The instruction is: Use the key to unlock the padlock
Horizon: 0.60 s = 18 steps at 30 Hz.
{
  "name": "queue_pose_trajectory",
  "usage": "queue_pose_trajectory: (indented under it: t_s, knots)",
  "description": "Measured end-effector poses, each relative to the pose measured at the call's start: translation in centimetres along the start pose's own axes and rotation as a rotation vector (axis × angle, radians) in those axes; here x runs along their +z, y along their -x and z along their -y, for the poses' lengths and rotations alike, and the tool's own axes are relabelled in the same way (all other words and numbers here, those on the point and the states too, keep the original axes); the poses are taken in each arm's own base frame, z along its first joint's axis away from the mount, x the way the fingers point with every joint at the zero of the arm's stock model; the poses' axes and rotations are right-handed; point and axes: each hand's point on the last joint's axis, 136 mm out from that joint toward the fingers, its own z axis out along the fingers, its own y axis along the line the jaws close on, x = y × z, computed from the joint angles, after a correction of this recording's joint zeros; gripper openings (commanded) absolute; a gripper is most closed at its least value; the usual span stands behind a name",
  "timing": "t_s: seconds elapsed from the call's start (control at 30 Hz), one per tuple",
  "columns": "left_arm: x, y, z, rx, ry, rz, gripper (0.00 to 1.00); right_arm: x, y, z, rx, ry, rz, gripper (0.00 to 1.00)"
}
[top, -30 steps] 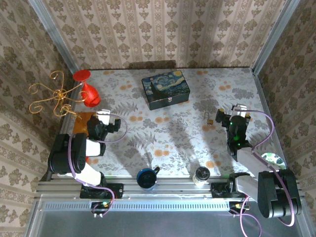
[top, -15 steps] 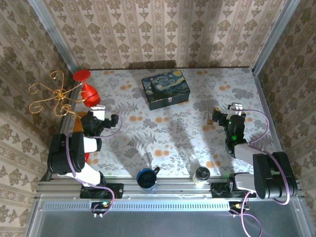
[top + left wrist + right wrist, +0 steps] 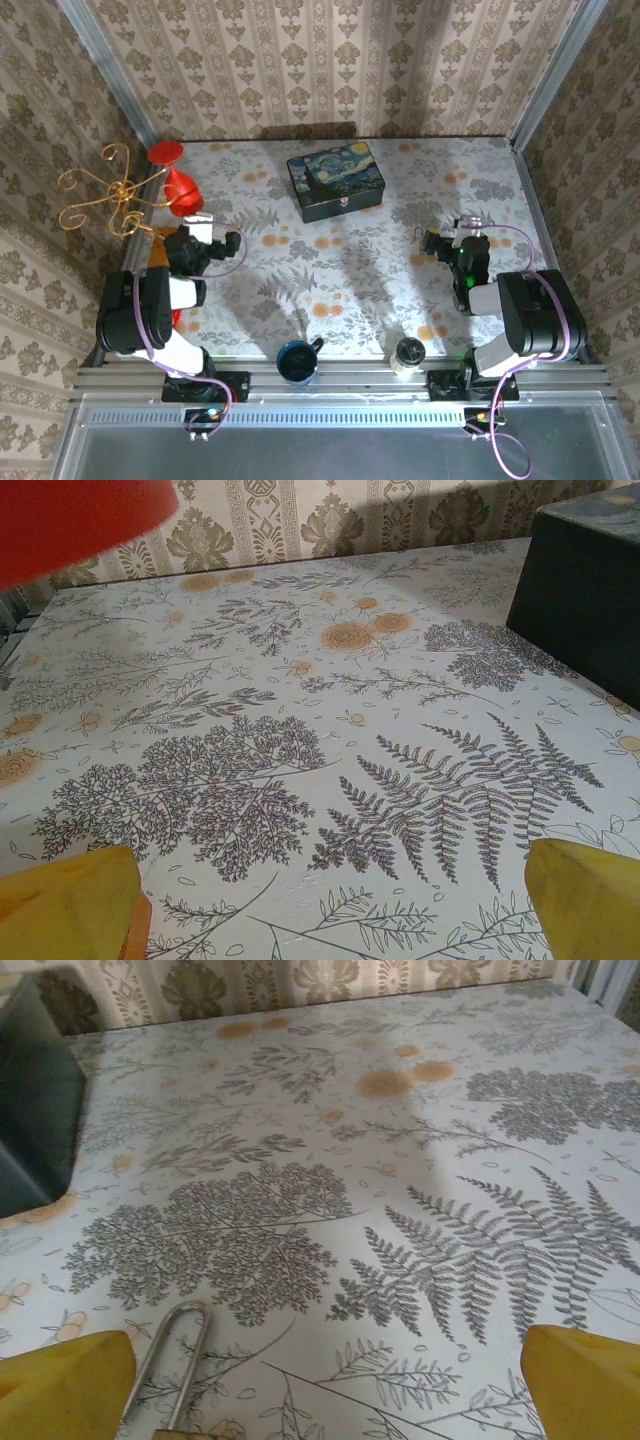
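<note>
The padlock (image 3: 420, 236) lies on the flowered table just left of my right gripper (image 3: 457, 240). In the right wrist view its silvery shackle (image 3: 176, 1358) lies by the left yellow fingertip (image 3: 62, 1384), and the brass body is cut off by the bottom edge. The right gripper (image 3: 325, 1400) is open over bare cloth. My left gripper (image 3: 201, 238) sits at the table's left side, open, with only tablecloth between the fingers of the left gripper (image 3: 330, 910). The key is out of view.
A dark blue painted box (image 3: 335, 180) stands at the back centre, also as the box (image 3: 585, 580) on the right. A red vase (image 3: 180, 186) and a gold wire stand (image 3: 105, 195) are at the left. A blue cup (image 3: 297, 360) and a small jar (image 3: 408, 353) stand near the front edge.
The right arm has folded back and its gripper has shifted a little left, closer to the padlock. The left gripper moved left and back early on, then stayed still.
</note>
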Motion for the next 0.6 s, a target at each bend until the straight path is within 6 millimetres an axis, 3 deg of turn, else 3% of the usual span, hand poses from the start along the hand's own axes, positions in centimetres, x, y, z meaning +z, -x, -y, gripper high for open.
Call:
queue_pose_trajectory:
  t_s: [0.2, 0.6]
  knots:
    - [0.0, 0.0, 0.0, 0.0, 0.0, 0.0, 1.0, 1.8, 3.0, -1.6, -0.024, 0.076, 0.022, 1.0]
    - [0.0, 0.0, 0.0, 0.0, 0.0, 0.0, 1.0, 1.4, 2.3, -3.8, -0.07, 0.232, -0.009, 1.0]
